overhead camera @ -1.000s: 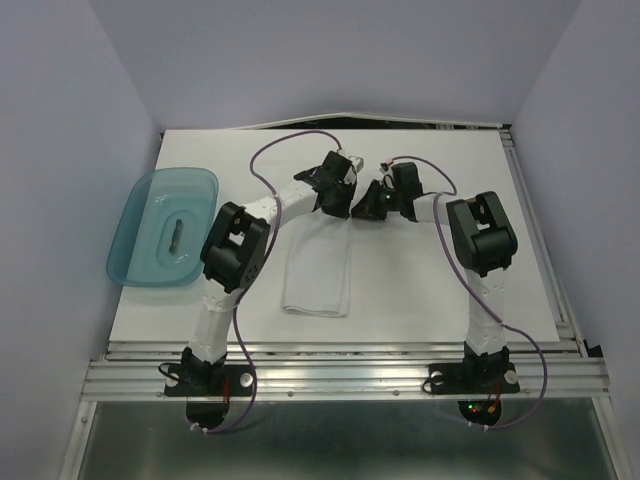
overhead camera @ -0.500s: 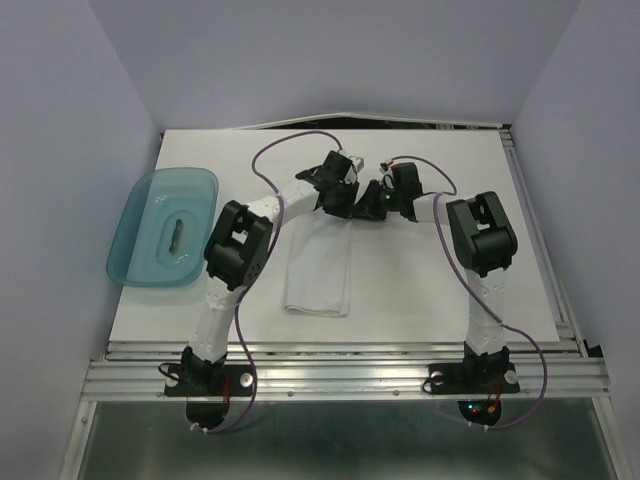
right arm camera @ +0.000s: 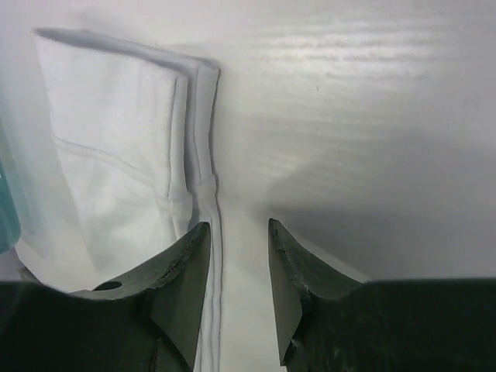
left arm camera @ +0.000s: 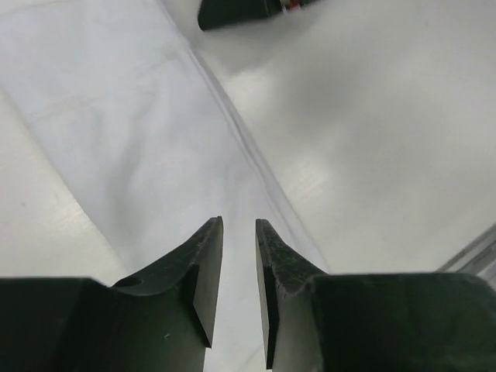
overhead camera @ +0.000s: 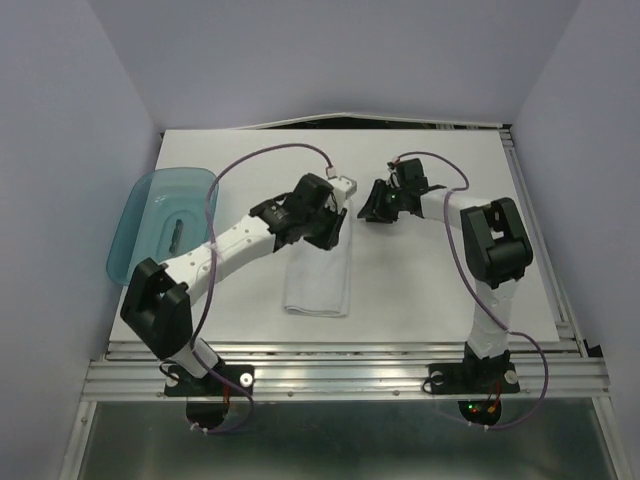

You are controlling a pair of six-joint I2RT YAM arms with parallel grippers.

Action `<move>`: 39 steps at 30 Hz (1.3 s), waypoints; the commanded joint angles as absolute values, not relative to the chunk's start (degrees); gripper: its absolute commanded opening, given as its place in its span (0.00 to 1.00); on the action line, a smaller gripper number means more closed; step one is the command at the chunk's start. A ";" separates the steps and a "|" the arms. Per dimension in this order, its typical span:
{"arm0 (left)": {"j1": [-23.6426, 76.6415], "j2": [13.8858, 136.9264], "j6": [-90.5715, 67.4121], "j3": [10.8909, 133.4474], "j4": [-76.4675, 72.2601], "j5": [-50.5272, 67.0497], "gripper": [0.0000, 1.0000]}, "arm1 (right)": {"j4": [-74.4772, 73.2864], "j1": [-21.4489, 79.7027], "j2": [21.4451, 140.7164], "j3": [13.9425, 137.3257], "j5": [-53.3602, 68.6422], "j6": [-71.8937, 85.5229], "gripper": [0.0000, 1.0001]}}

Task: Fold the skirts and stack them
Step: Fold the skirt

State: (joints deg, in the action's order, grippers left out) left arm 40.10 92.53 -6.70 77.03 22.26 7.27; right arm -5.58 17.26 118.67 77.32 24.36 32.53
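Observation:
One white skirt [overhead camera: 320, 272] lies folded into a long narrow strip in the middle of the table. It also shows in the left wrist view [left arm camera: 139, 132] and in the right wrist view [right arm camera: 116, 155]. My left gripper [overhead camera: 336, 226] hovers over the strip's far end, near its right edge. Its jaws [left arm camera: 239, 226] are a narrow gap apart with nothing between them. My right gripper [overhead camera: 374, 206] is just right of the strip's far end. Its jaws [right arm camera: 239, 229] are open and empty, above bare table beside the folded edge.
A translucent teal tray [overhead camera: 138, 235] sits at the table's left edge with a small dark object [overhead camera: 176, 235] in it. The right gripper's dark tip [left arm camera: 232, 12] shows at the top of the left wrist view. Metal rails run along the near and right edges.
My left arm has swung its elbow down to the left, and its gripper has moved nearer along the skirt. My right gripper has backed slightly right. The skirt has not moved.

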 commanded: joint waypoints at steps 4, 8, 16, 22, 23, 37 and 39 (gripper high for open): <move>52.90 84.47 -5.43 60.83 22.95 6.59 0.34 | -7.05 16.88 107.34 67.95 30.58 34.36 0.39; 56.77 85.60 -10.10 59.24 21.80 5.10 0.34 | -3.87 18.27 103.10 61.36 33.13 34.81 0.33; 61.08 93.60 -13.27 63.45 23.38 2.64 0.33 | -0.62 21.53 99.84 54.23 31.55 34.98 0.34; 61.35 97.02 -13.18 64.07 23.82 -3.16 0.31 | -2.37 21.53 101.60 55.28 30.15 34.89 0.33; 61.35 97.29 -13.18 64.07 23.91 -4.38 0.30 | -2.55 21.53 102.04 55.37 30.15 35.07 0.33; 61.26 97.82 -12.48 63.89 23.91 -5.36 0.27 | 1.84 22.59 103.18 52.21 36.47 39.29 0.30; 61.35 98.00 -12.22 64.68 24.52 -4.40 0.14 | 2.11 22.59 103.27 52.12 37.08 39.37 0.29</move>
State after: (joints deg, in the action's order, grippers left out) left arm 61.30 98.43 -12.49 62.41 23.42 -4.27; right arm -1.41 21.91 103.57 52.66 34.89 38.41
